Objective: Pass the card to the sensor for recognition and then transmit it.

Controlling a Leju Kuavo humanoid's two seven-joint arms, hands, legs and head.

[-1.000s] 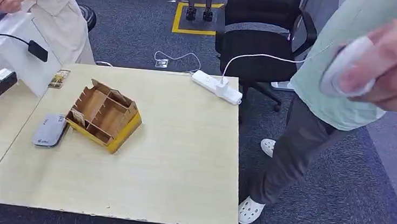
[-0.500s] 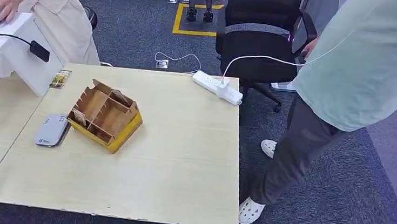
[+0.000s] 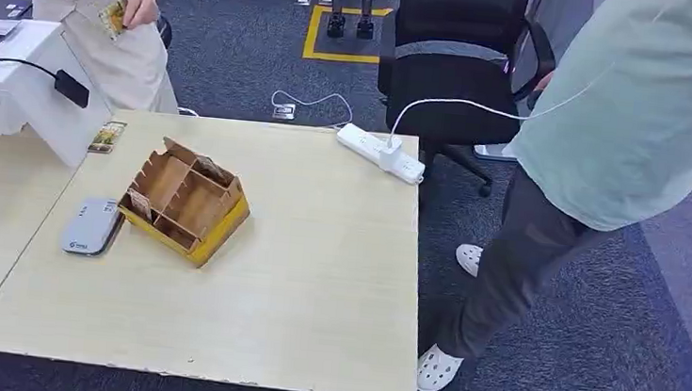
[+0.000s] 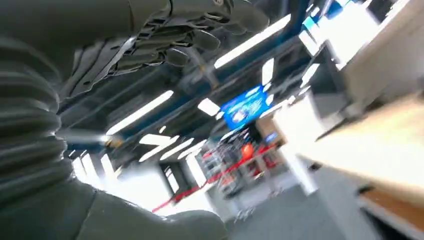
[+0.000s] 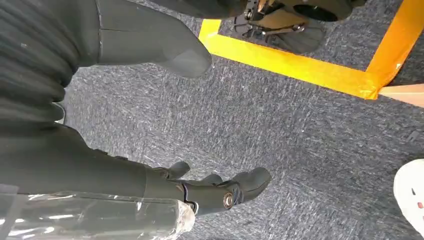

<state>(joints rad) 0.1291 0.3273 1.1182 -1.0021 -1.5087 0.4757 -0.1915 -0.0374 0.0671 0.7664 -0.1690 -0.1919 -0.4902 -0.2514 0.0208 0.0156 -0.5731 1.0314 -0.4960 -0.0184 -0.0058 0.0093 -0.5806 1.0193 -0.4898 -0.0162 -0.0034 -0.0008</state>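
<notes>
**Card sits left of centre, both robot hands low and away from it**

On the counter (image 3: 297, 276) a cardboard organiser (image 3: 186, 202) stands left of centre, and a card (image 3: 138, 204) is propped upright in its near-left compartment. Just beside the organiser, further left, lies the grey sensor (image 3: 91, 227), flat, with its long axis running away from the robot. Card and sensor are near each other but not touching, so the pass between them looks short and runs leftward.

The left robot hand (image 4: 170, 37) appears in its wrist view pointing up toward ceiling lights, fingers loosely curled and apart, with nothing visible in them. The right robot hand (image 5: 200, 192) hangs over carpet, thumb and fingers apart, holding nothing; a clear plastic wrap lies along its forearm.

Since the card and sensor both lie on the robot's left half of the counter, the left arm seems the nearer one for the pick. It would need to come over the counter edge and reach forward.

A person at the far left holds another card (image 3: 113, 16) well away from the counter, and a second card (image 3: 106, 137) lies flat at the far-left edge.
</notes>
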